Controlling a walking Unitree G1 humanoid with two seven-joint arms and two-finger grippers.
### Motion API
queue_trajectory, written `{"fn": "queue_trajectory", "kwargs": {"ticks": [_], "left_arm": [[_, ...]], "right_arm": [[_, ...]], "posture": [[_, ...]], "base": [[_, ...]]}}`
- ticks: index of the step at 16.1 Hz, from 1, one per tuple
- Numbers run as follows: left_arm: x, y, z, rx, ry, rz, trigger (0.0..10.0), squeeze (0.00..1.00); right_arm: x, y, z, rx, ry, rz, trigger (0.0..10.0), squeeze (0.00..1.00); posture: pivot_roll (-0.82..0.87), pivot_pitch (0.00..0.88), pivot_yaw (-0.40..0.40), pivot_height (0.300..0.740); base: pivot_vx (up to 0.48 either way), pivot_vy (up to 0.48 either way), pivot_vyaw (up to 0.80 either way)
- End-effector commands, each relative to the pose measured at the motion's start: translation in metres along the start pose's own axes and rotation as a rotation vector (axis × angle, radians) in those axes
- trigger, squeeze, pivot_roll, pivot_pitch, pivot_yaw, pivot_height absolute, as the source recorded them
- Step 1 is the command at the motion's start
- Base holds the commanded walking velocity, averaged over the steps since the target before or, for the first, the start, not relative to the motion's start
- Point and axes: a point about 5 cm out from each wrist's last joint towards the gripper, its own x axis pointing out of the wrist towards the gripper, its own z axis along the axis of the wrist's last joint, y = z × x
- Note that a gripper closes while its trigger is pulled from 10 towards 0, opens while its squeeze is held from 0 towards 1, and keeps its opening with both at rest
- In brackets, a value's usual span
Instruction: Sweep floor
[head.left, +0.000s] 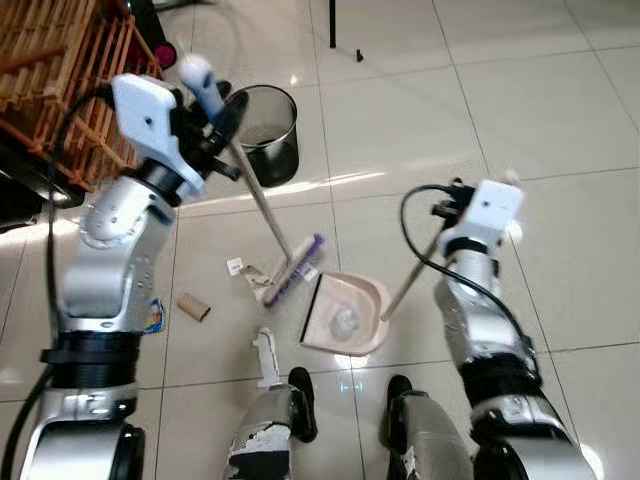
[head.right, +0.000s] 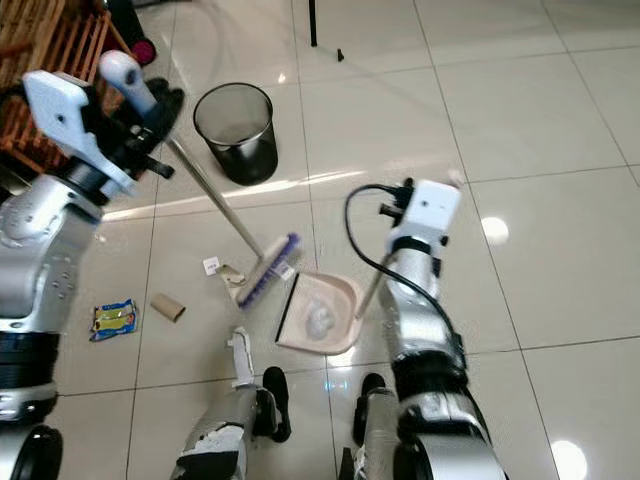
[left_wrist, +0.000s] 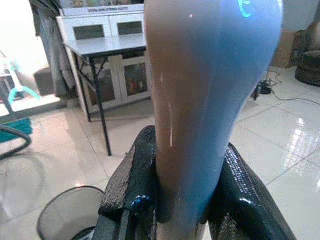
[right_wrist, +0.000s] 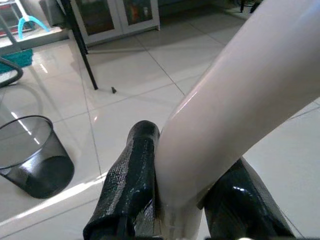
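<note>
— What has the left hand (left_wrist: 180, 200) got?

— Its two black fingers (left_wrist: 127, 185) are clamped on the pale rounded top of the broom (head.left: 262, 205) handle. That hand is raised at the robot's left, near the mesh waste bin (head.left: 265, 132).

— And the broom from there down?

— The handle slants down and inward to the brush head (head.left: 293, 272), white with purple bristles, which rests on the tiled floor (head.left: 520, 110) right at the mouth of the dustpan (head.left: 345, 315).

— The right hand (right_wrist: 185, 200)?

— Closed on the cream top of the dustpan handle (head.left: 410, 283), one black finger pressed on each side. The handle runs down and leftward to the pan, which lies flat on the floor just ahead of the robot's feet (head.left: 350, 400). A pale clump of debris sits inside it.

— What litter is on the floor?

— A cardboard tube (head.left: 194, 308) to the left of the brush, a small white scrap (head.left: 235, 266) and a brownish bit beside the brush head, a white strip (head.left: 266, 358) near the left foot, and a yellow and blue wrapper (head.right: 113, 318) further left.

— Anything else round about?

— An orange slatted crate (head.left: 70, 80) behind the left arm, a black counter leg (head.left: 332, 25) standing on the tiles beyond the bin, and through the left wrist camera a counter (left_wrist: 107, 45) in front of white cabinets (left_wrist: 107, 60).
</note>
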Motion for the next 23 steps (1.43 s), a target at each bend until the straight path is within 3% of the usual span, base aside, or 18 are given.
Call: {"fn": "queue_trajectory", "kwargs": {"ticks": [1, 3, 5, 9, 11, 15, 23], "left_arm": [[-0.008, 0.011, 0.002, 0.048, 0.017, 0.053, 10.0, 0.00], [-0.019, 0.028, -0.019, 0.092, 0.178, 0.235, 10.0, 0.00], [-0.029, 0.020, -0.034, 0.121, 0.218, 0.292, 10.0, 0.00], [-0.036, 0.000, -0.050, 0.098, 0.261, 0.342, 10.0, 0.00], [-0.033, -0.011, -0.053, 0.160, 0.252, 0.319, 10.0, 0.00], [-0.024, -0.020, -0.038, 0.188, 0.162, 0.330, 10.0, 0.00], [-0.023, -0.026, -0.042, 0.199, 0.176, 0.321, 10.0, 0.00]], "right_arm": [[-0.001, -0.001, 0.009, 0.035, -0.017, 0.008, 10.0, 0.00], [0.002, -0.003, 0.037, 0.068, -0.062, 0.037, 10.0, 0.00], [0.003, -0.004, 0.063, 0.069, -0.099, 0.046, 10.0, 0.00], [0.001, -0.003, 0.097, 0.049, -0.142, 0.077, 10.0, 0.00], [-0.004, 0.002, 0.115, 0.057, -0.185, 0.128, 10.0, 0.00], [-0.006, 0.004, 0.117, 0.095, -0.151, 0.133, 10.0, 0.00], [-0.002, 0.001, 0.116, 0.124, -0.114, 0.093, 10.0, 0.00]], "posture": [[0.05, 0.231, 0.091, 0.740], [0.02, 0.202, 0.080, 0.740], [-0.01, 0.182, 0.072, 0.740], [-0.03, 0.149, 0.070, 0.740], [-0.04, 0.136, 0.062, 0.740], [-0.02, 0.110, 0.052, 0.740], [-0.02, 0.080, 0.046, 0.740]], "base": [[0.000, 0.000, 0.00], [0.000, 0.000, 0.00], [0.000, 0.000, 0.00], [0.000, 0.000, 0.00], [0.000, 0.000, 0.00], [0.180, 0.000, -0.13], [0.385, 0.000, -0.25]]}}
